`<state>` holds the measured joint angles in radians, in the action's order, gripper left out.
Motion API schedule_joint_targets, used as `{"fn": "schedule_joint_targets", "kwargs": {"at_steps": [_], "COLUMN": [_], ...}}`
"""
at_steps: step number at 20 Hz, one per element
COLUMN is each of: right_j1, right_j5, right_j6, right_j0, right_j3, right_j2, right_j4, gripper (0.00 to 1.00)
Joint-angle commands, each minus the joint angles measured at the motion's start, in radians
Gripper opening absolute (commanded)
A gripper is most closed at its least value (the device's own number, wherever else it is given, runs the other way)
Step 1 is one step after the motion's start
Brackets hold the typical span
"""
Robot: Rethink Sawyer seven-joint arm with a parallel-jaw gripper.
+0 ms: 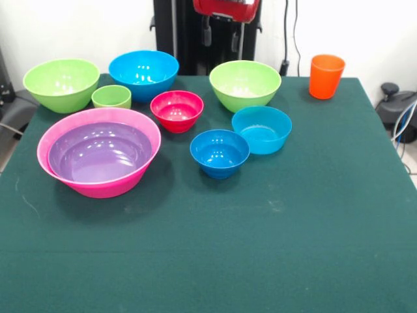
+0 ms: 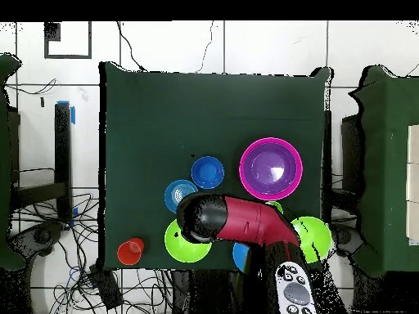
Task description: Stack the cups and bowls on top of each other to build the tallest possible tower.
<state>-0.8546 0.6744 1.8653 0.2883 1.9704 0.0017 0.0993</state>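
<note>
1. Front view: ten glossy plastic vessels stand upright on the dark green cloth-covered desk (image 1: 273,248), all in its far half.
2. Front view: a wide purple plastic bowl (image 1: 99,152) sits nested inside a huge pink plastic bowl (image 1: 99,186) at the left, the only stacked pair.
3. Front view: behind that pair stand a lime-green plastic bowl (image 1: 61,84) at the far left edge, a short lime-green plastic tumbler (image 1: 111,96) just beside it, and a large blue plastic bowl (image 1: 143,74) further back.
4. Front view: a small red plastic bowl (image 1: 176,110) stands near the middle, a second lime-green plastic bowl (image 1: 245,85) behind and to its right.
5. Front view: a small dark-blue plastic bowl (image 1: 219,152) and a teal plastic bowl (image 1: 261,129) stand touching or nearly so, right of centre.
6. Front view: a taller orange plastic tumbler (image 1: 326,75) stands alone at the far right corner, well apart from the rest.
7. Front view: the red and black robot arm (image 1: 225,8) shows only at the top edge; whether the tool is released or clenched cannot be told.
8. Overhead view: the arm (image 2: 237,221) lies across the bowls nearest the robot, hiding several; the pink-and-purple pair (image 2: 271,168), the dark-blue bowl (image 2: 208,172) and the orange tumbler (image 2: 130,250) show clear of it.
</note>
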Motion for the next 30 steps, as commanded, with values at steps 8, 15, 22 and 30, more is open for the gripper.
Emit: {"fn": "schedule_joint_targets", "kwargs": {"at_steps": [8,15,22,30], "right_j1": [0.159,0.219,0.249,0.262], "right_j5": [-0.192,-0.274,-0.326,-0.347], "right_j6": [0.178,0.171,0.156,0.137], "right_j0": [-0.016,-0.005,0.011,0.027], "right_j3": [0.056,0.063,0.077,0.088], "right_j2": [0.024,0.03,0.035,0.041], "right_j4": [-0.028,-0.022,-0.015,-0.007], "gripper": [1.0,1.0,1.0,1.0]}}
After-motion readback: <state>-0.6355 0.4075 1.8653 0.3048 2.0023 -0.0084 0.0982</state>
